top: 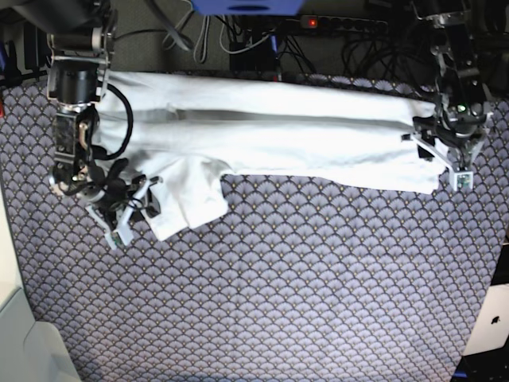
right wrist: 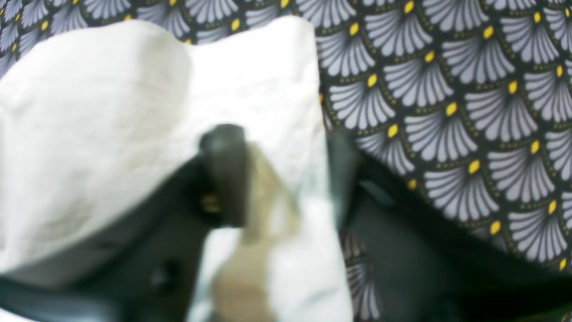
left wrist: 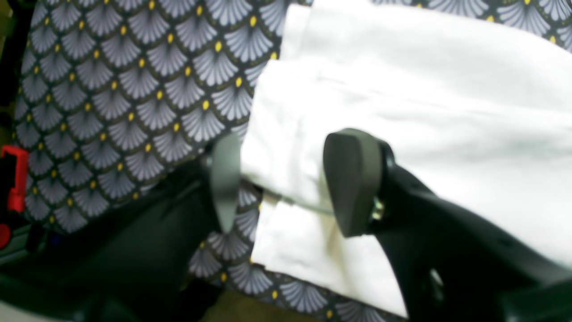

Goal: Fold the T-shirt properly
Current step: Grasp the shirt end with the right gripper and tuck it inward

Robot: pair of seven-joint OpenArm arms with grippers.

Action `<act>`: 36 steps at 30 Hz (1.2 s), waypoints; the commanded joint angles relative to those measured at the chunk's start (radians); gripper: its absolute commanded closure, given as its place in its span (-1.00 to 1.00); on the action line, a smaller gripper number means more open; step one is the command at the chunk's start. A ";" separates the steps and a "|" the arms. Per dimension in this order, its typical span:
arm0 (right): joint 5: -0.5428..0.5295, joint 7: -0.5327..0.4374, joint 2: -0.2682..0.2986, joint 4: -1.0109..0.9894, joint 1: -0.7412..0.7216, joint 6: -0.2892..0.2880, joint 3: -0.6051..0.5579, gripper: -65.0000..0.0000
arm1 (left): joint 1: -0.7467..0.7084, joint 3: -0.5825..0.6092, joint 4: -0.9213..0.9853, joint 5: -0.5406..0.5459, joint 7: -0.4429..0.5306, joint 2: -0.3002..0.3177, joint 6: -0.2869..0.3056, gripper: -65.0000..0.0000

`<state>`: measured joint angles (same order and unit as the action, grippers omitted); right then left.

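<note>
A desk covered in dark cloth printed with grey fan-shaped scallops and small yellow dots (top: 318, 278) fills most of the base view. Behind its far edge, black cables (top: 262, 44) tangle around a black power strip with a glowing red switch (top: 334, 24). A red plastic clip (left wrist: 15, 176) sits at the desk's edge.

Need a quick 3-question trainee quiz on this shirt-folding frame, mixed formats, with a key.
1. True or false: the T-shirt lies stretched in a long band across the far side of the patterned tablecloth.
2. Which end effector has shirt fabric between its fingers: A) left end effector only, B) right end effector only, C) both?
3. Fill in: in the base view, the sleeve hangs toward the camera near the ____ arm.

Key: 1 true; 2 B; 3 right.
</note>
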<state>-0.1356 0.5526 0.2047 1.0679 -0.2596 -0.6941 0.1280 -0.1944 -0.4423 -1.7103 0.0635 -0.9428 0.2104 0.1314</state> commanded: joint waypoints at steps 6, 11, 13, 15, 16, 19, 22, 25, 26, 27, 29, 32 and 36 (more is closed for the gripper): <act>0.012 0.031 0.008 0.070 0.021 -0.004 0.003 1.00 | 0.006 -0.003 -0.012 0.000 0.018 0.011 -0.005 -0.02; 0.011 0.031 0.011 0.329 0.138 -0.004 0.008 1.00 | 0.006 -0.003 -0.009 0.000 0.023 0.011 -0.005 -0.02; 0.014 0.031 0.009 0.443 0.190 -0.004 0.008 1.00 | 0.006 -0.003 -0.009 0.000 0.023 0.011 -0.005 -0.02; 0.014 0.033 0.009 0.536 0.240 -0.004 0.008 1.00 | 0.006 -0.003 -0.009 0.000 0.023 0.011 -0.005 -0.02; 0.014 0.033 0.012 0.581 0.271 -0.004 0.008 1.00 | 0.006 -0.003 -0.007 0.000 0.023 0.011 -0.005 -0.02; 0.014 0.033 0.012 0.687 0.355 -0.004 0.038 1.00 | 0.008 -0.003 -0.007 0.000 0.025 0.017 -0.005 -0.02; 0.014 0.033 0.008 0.769 0.432 -0.004 0.098 1.00 | 0.009 -0.003 -0.006 0.000 0.025 0.019 -0.005 -0.02; 0.011 0.033 0.008 0.817 0.492 -0.004 0.141 1.00 | 0.009 -0.003 -0.006 0.000 0.025 0.019 -0.005 -0.02; 0.011 0.033 0.008 0.831 0.514 -0.004 0.163 1.00 | 0.009 -0.003 -0.006 0.000 0.025 0.019 -0.005 -0.02; 0.011 0.033 0.008 0.838 0.532 -0.004 0.180 1.00 | 0.011 -0.003 -0.004 0.000 0.025 0.019 -0.005 -0.02; 0.011 0.033 0.008 0.845 0.556 -0.004 0.201 1.00 | 0.013 0.010 0.013 0.000 0.025 0.021 -0.003 -0.02; 0.011 0.033 0.008 0.845 0.590 -0.004 0.232 1.00 | 0.017 0.050 0.029 0.000 0.025 0.045 -0.003 -0.02; 0.009 0.024 0.008 0.845 0.649 -0.004 0.238 1.00 | 0.014 0.076 0.034 0.002 0.026 0.051 -0.003 -0.02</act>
<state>-0.1192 0.5922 0.2012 1.8961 0.3916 -0.7029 0.3584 -0.1879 -0.3626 -1.6615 0.0708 -0.9306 0.2489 0.1314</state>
